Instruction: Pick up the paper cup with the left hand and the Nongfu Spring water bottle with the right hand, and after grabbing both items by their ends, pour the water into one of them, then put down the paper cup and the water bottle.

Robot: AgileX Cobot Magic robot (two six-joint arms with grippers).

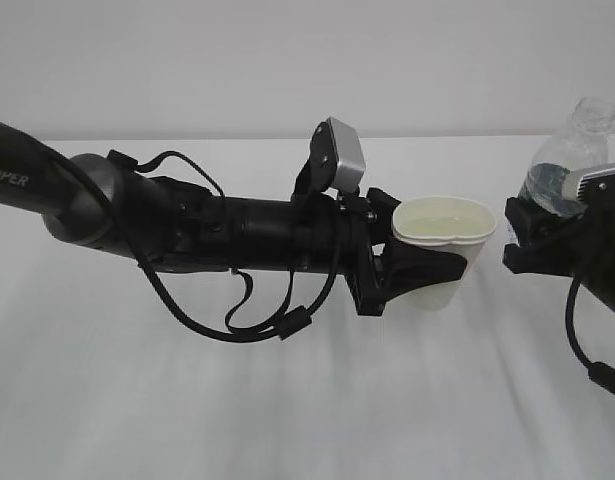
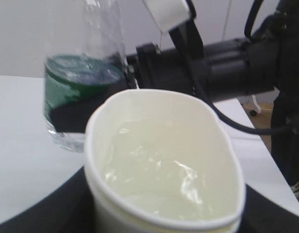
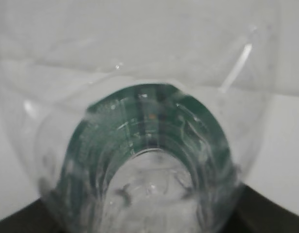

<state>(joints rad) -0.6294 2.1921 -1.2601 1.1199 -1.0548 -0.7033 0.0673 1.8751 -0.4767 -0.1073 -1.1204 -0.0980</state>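
Squeezing paper cup (image 1: 442,240) oval, left gripper (image 1: 412,262) risked spilling water over counter (image 1: 287,400); right gripper (image 1: 532,235) clamped Nongfu Spring water bottle (image 1: 572,160) upright at far right, could slip.

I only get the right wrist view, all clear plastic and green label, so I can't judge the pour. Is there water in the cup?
Observer: Yes, the paper cup holds water, seen from the left wrist view.
Operator: Is the cup gripped?
Observer: Yes, the left hand clamps its wall, denting the rim.
Operator: And my bottle?
Observer: The Nongfu Spring water bottle stands nearly upright in the right hand, apart from the cup.
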